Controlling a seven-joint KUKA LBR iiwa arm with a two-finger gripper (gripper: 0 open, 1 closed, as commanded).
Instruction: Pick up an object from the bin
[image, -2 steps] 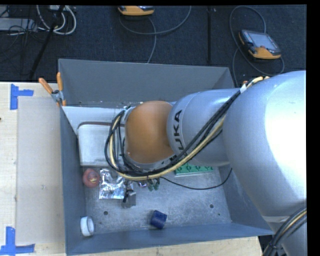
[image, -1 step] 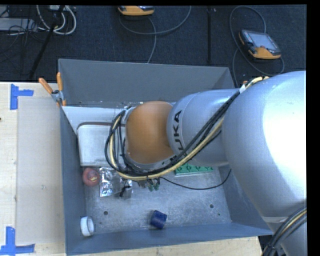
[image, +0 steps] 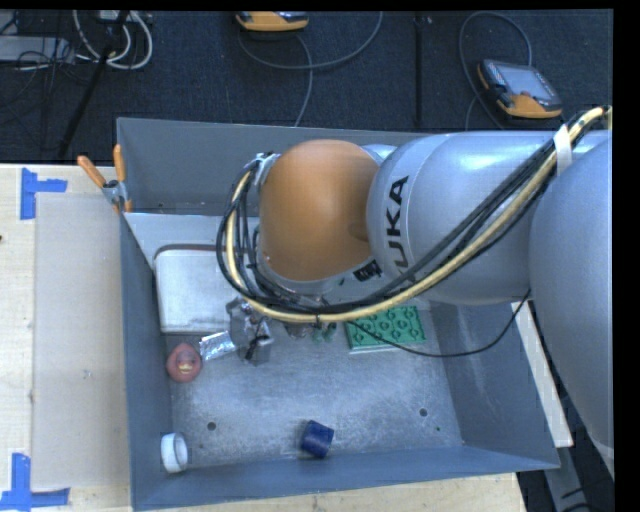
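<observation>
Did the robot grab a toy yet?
Not yet, as far as I can see. The tool is down in the bin, right beside the round pink thing at the left. Gripping something and lifting it out is left. The blue piece and white cap lie untouched.

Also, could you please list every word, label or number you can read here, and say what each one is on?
"UKA": dark letters running along the grey casing of the arm; any letter before them is out of sight.
Green studded plate, blue piece, white cap: no marks that can be read.
</observation>
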